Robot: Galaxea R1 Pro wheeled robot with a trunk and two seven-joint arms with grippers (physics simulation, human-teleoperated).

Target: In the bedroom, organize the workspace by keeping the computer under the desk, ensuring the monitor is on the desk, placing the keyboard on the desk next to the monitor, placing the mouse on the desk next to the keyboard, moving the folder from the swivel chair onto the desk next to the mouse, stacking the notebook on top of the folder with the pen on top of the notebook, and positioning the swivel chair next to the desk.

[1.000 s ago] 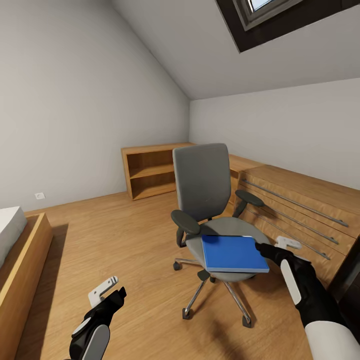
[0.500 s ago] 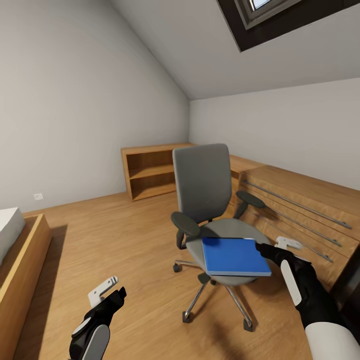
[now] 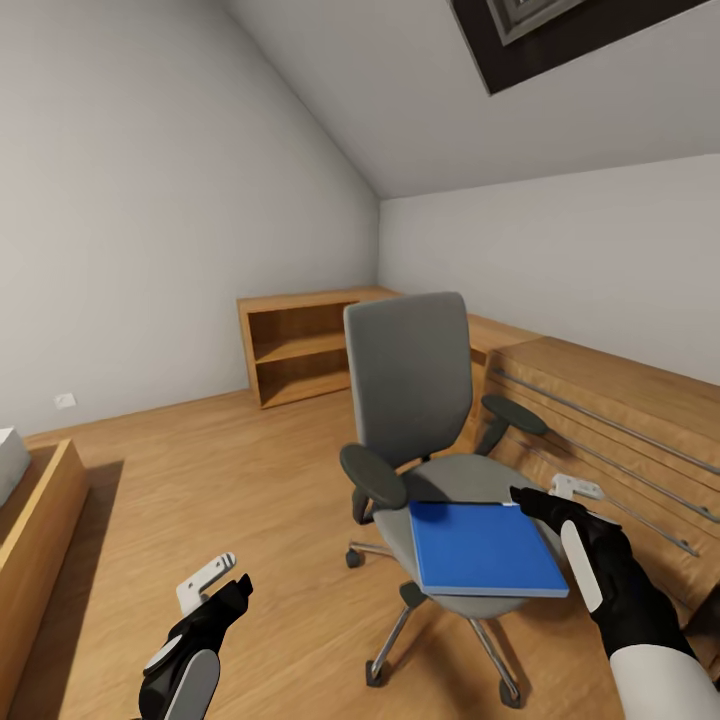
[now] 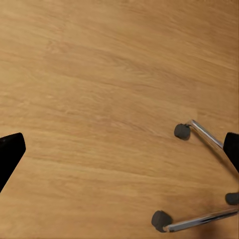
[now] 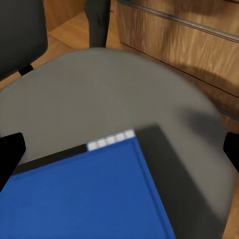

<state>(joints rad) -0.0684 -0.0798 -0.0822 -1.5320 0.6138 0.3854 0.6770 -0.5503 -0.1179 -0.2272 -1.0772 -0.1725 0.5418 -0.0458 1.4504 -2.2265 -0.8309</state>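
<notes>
resting on seat: folder (image 3: 487, 548), bright blue, flat on the grey seat of the swivel chair (image 3: 410, 385), near front corner overhanging the seat's front edge; right wrist view shows its thin white edge (image 5: 112, 140) and a dark shadow strip beside it on the seat
folder pose: lying flat, rotated a little against the seat
swivel chair: upright, grey back facing the camera nearly front-on, black armrests either side, chrome star base with castors on the wood floor (image 3: 230, 480); three castors and chrome legs visible in the left wrist view (image 4: 182, 131)
right gripper (image 3: 545, 495): over the folder's far right corner, well above the seat; fingers spread wide, dark fingertips at both edges of the right wrist view with the folder corner and seat between them; contact with the folder: none
left gripper (image 3: 215, 585): low, well apart from the chair, over bare floor; fingers spread, nothing between them
surroundings: light wooden low shelving (image 3: 300, 345) against the far wall behind the chair; wooden drawer fronts with long metal rails (image 3: 610, 430) just right of the chair; wooden bed frame (image 3: 35, 530) at far left; dark-framed skylight (image 3: 560, 30) in the sloped ceiling
walls: pale grey, small white socket (image 3: 64, 400) low on the left wall
</notes>
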